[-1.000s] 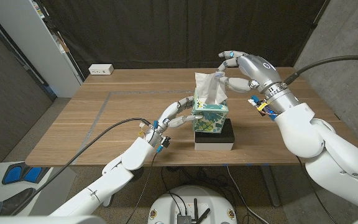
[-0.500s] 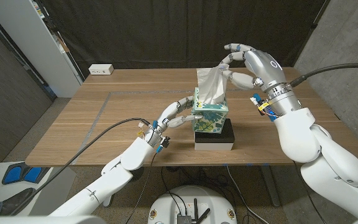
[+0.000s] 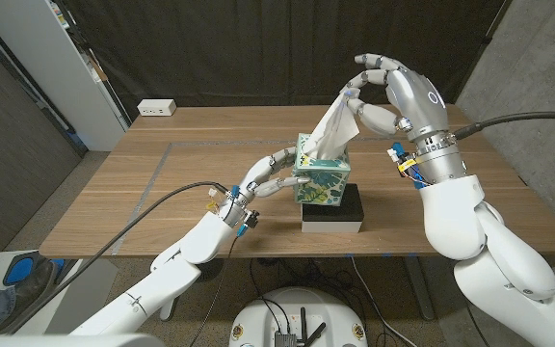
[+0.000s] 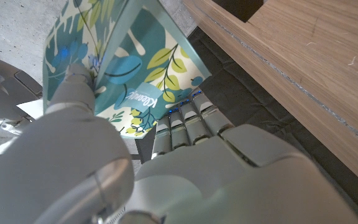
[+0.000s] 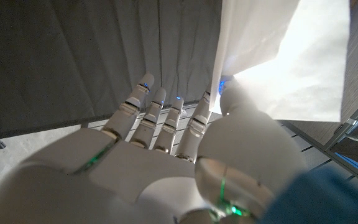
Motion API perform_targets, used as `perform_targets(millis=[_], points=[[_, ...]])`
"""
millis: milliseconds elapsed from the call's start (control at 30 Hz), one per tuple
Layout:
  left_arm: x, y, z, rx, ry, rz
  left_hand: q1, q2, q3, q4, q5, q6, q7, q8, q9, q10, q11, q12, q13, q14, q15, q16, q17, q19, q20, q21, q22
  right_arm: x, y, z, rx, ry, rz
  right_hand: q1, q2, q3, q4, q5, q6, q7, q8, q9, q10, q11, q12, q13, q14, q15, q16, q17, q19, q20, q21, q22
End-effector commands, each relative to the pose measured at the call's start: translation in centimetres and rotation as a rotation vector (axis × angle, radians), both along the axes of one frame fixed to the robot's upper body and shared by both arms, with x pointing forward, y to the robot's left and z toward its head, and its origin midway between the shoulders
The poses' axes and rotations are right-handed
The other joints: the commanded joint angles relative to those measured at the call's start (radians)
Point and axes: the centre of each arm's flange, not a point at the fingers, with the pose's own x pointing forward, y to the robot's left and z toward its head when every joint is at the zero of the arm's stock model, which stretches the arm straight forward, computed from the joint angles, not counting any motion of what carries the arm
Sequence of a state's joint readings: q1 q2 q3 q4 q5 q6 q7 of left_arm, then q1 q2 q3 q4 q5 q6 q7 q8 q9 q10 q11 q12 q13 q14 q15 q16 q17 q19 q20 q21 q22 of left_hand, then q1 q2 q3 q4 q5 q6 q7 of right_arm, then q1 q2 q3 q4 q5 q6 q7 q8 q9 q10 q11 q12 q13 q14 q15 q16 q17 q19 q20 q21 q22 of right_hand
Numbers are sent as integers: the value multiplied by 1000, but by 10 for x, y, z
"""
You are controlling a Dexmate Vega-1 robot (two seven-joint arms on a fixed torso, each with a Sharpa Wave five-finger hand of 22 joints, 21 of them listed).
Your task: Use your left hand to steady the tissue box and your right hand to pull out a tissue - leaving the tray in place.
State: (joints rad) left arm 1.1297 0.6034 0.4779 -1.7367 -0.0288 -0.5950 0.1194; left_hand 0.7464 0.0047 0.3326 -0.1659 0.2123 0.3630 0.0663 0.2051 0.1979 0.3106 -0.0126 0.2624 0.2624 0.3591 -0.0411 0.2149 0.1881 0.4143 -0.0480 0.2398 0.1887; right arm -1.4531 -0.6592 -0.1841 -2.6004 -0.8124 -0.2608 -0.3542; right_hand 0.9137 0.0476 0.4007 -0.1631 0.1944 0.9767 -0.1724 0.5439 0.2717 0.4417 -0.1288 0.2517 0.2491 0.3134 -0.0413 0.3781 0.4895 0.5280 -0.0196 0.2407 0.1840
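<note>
Steadying from the left: left hand [image 3: 266,177] grips the near-left side of the tissue box [image 3: 324,181], fingers wrapped against its patterned wall, thumb on the adjoining face in the left wrist view [image 4: 73,87]. Box appears tilted, its left edge lifted off the black-and-white tray [image 3: 333,218] beneath; tray itself sits flat on the wooden tabletop [image 3: 162,193] near the front edge.

Rising from the box's top slot: a white tissue [image 3: 328,133], stretched up and to the right in a taut diagonal sheet, lower end not yet free of the opening. Pinched at its upper corner by the right hand [image 3: 382,94], thumb and a finger closed on the paper, other fingers curled loosely above; right wrist view shows the sheet [image 5: 278,62] hanging beside the thumb.

Risks from here, judged from the tilt and the tension:
- Box lifting further with the tissue if the slot keeps gripping the paper, since the left hand's hold is from the side, not from above.
- Tray dragged or nudged along the tabletop if the tipped box catches its rim.
- Tissue tearing at the pinch point, held by just 1 small corner under a slanted pull.
- A 2nd tissue trailing out behind the first.
- Pinch slipping, leaving the sheet draped over the box.
</note>
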Motion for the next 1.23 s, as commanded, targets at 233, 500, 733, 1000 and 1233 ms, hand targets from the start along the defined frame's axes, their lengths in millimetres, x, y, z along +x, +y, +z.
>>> perform_targets(millis=[233,500,733,1000,1233], points=[[-2,0,-5,-2,0,27,7,10,0,3,3,13,-2,6,2,11,-4,1,5,12,-29,-2,4,8,3,1,5,3,-10,-8,91,-93,44,4,2,-10,1,-4,11,1,8,4,18,-9,10,10,19,-62,19,10,19,-3,9,5],[0,3,-3,-5,-8,28,6,10,-2,4,2,14,-1,6,2,12,-4,0,6,12,-29,-2,4,8,3,1,5,1,-10,-10,118,-155,10,1,4,-15,2,-5,13,-3,10,1,24,-22,12,15,25,-69,27,18,31,-12,15,7],[4,2,-1,2,-9,21,7,11,-2,3,3,15,-2,6,2,12,-5,-1,6,11,-29,-3,4,9,3,1,5,1,-12,-11,139,-185,5,1,2,-19,1,-6,13,-6,10,-2,30,-31,14,18,27,-73,31,23,33,-13,17,8],[7,3,0,2,-11,18,7,11,-3,3,3,16,-1,6,2,13,-4,-1,7,13,-29,-2,4,10,3,1,5,0,-12,-7,139,-196,11,1,2,-23,1,-6,14,-11,11,-5,37,-33,17,23,31,-73,37,28,35,-13,19,9],[5,8,0,0,-25,22,7,11,-4,4,2,15,0,5,2,11,-6,-2,7,13,-29,-3,4,10,3,1,5,2,-6,-6,131,-206,22,0,2,-26,2,-6,16,-12,12,-7,38,-35,17,26,34,-76,41,32,36,-14,20,9]])
